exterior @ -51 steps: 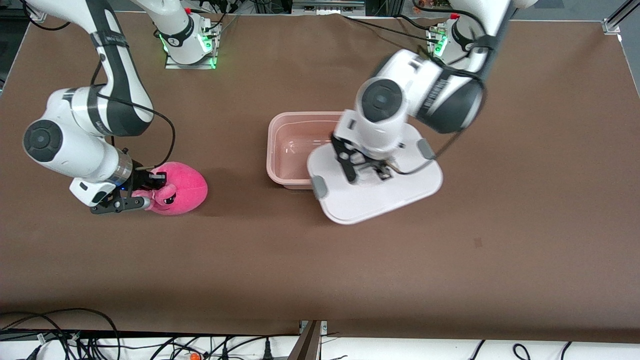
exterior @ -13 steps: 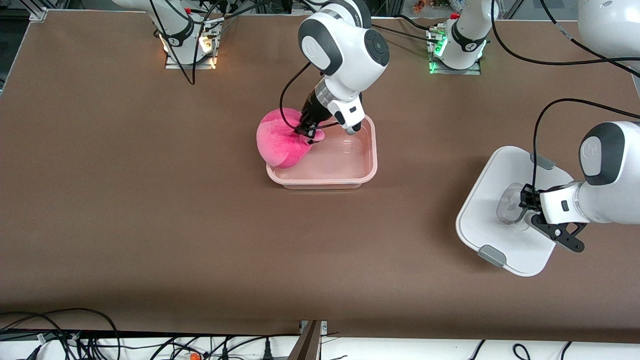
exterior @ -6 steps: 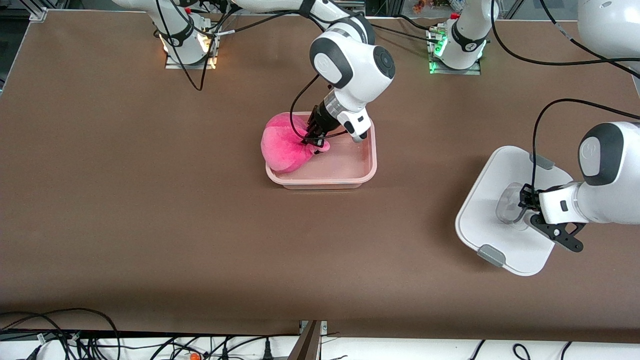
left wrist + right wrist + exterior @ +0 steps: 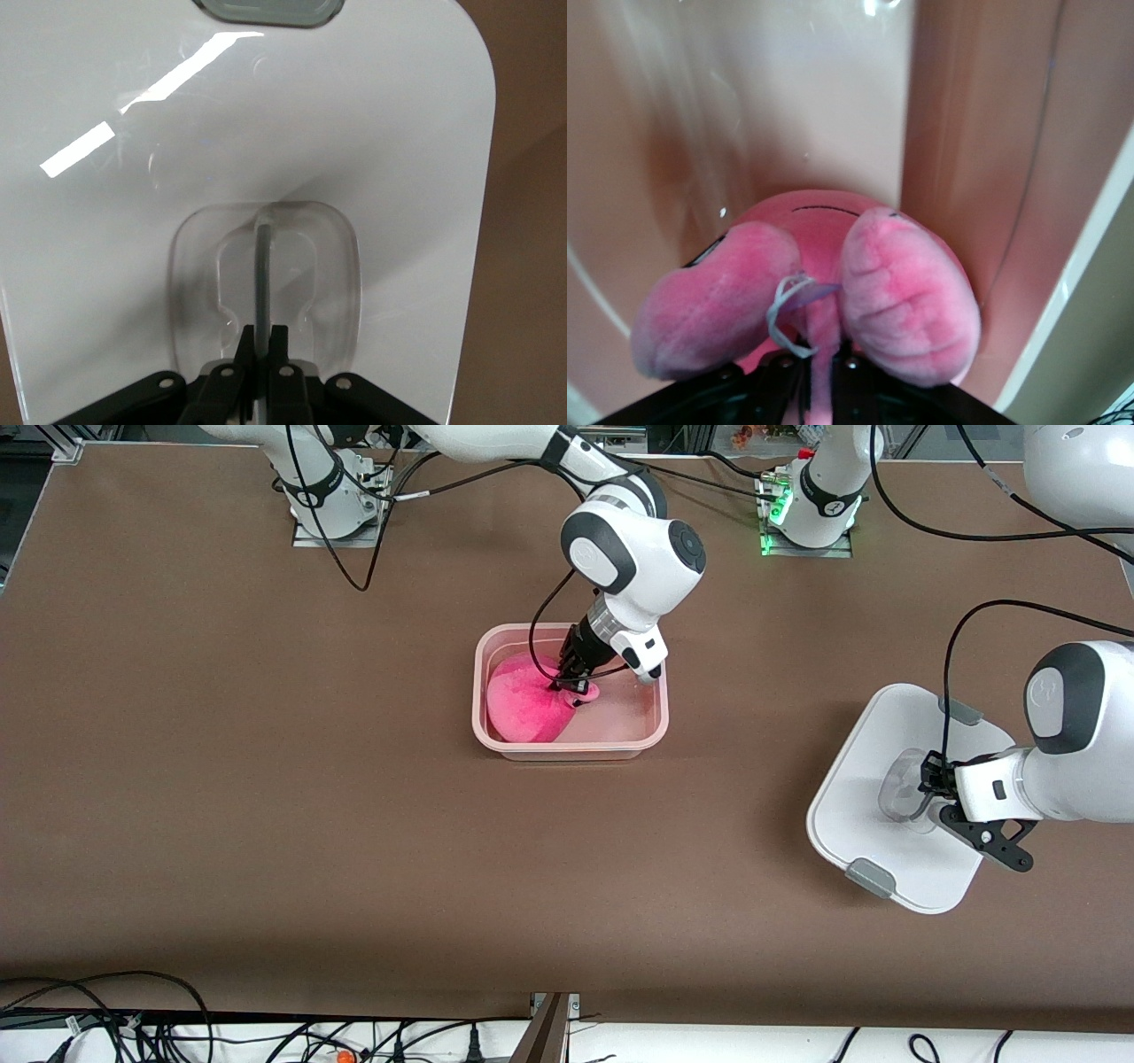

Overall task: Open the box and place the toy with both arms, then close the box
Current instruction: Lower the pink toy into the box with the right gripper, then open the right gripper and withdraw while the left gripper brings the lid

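The pale pink box (image 4: pixel 479 691) stands open at mid-table. The hot-pink toy (image 4: pixel 523 708) lies inside it, at the end toward the right arm. My right gripper (image 4: pixel 571 685) reaches down into the box and is shut on a fold of the toy (image 4: pixel 904 292) between its two ears; in the right wrist view my right gripper (image 4: pixel 824 363) has the box wall (image 4: pixel 966 133) close by. The white lid (image 4: pixel 873 779) is held up well above the table toward the left arm's end. My left gripper (image 4: pixel 926 775) is shut on its clear handle (image 4: pixel 263 266), seen in the left wrist view as the left gripper (image 4: pixel 263 341) pinching the thin bar.
Grey clips (image 4: pixel 871 878) sit on the lid's short ends. Brown table surface surrounds the box. Cables lie along the table's edge nearest the front camera (image 4: pixel 133 1019). The arm bases (image 4: pixel 337 496) stand along the edge farthest from the front camera.
The right gripper has carried the toy from beside the box down into the box. The left gripper has moved the lid away from the box.
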Action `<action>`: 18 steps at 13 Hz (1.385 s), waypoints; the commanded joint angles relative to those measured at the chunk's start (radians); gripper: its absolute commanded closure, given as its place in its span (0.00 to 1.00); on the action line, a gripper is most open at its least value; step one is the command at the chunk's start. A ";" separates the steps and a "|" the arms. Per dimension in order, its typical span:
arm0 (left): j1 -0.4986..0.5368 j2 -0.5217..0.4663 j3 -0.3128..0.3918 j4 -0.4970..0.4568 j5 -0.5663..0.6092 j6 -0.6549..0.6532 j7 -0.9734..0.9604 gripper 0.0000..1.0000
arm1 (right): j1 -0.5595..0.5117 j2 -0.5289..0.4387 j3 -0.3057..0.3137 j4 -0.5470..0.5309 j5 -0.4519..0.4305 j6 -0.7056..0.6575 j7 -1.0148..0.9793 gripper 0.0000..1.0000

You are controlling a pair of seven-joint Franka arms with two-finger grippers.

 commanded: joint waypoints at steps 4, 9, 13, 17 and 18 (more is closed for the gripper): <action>-0.001 0.000 0.000 0.003 -0.005 0.001 0.002 1.00 | 0.026 -0.009 -0.043 0.035 -0.022 -0.024 0.041 0.00; -0.001 0.000 0.000 0.003 -0.005 0.000 0.004 1.00 | 0.021 -0.211 -0.078 0.035 -0.021 -0.043 0.038 0.00; -0.031 -0.014 -0.066 0.015 -0.008 -0.029 -0.001 1.00 | -0.051 -0.340 -0.100 0.034 -0.010 -0.168 0.043 0.00; -0.086 -0.030 -0.239 0.041 -0.003 -0.066 -0.027 1.00 | -0.207 -0.420 -0.113 0.026 0.137 -0.175 0.070 0.00; -0.143 -0.048 -0.241 0.041 -0.003 -0.078 -0.024 1.00 | -0.239 -0.443 -0.129 0.012 0.195 -0.183 0.096 0.00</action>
